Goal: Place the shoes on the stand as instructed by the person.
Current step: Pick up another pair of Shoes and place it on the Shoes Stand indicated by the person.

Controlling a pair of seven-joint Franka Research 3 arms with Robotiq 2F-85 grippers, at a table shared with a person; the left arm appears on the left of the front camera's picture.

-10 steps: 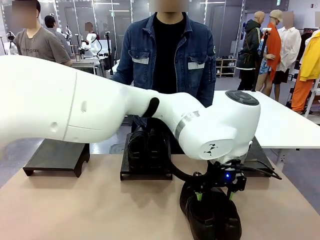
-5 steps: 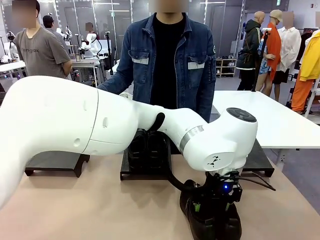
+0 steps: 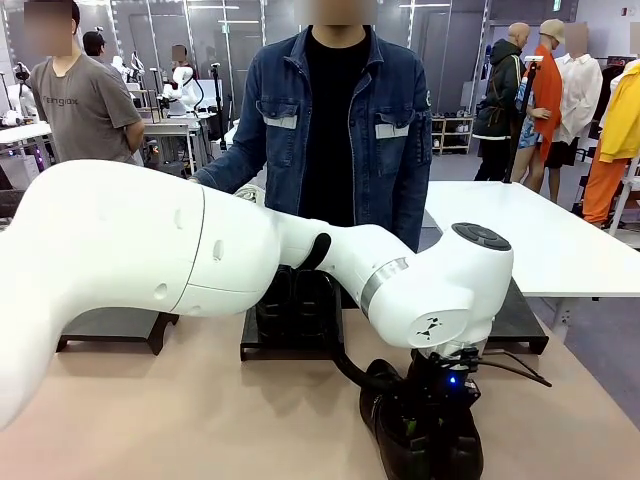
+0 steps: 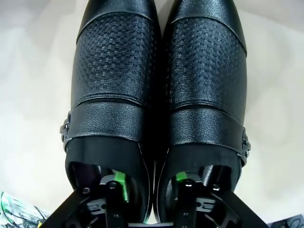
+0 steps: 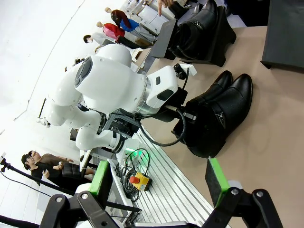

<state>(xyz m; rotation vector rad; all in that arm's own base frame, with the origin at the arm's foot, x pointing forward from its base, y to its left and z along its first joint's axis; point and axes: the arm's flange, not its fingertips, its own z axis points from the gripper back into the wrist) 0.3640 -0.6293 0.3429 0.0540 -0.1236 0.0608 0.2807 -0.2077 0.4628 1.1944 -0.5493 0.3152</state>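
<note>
As the left end effector (image 4: pixel 151 180) pinches shoes (image 4: pixel 116 66) on beige table (image 3: pixel 200 420), right end effector (image 5: pixel 156 179) gapes.

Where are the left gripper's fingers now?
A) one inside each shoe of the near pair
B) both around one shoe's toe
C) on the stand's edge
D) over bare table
A: in the left wrist view the left gripper is shut with one green-padded finger inside each of the black shoes.
</note>
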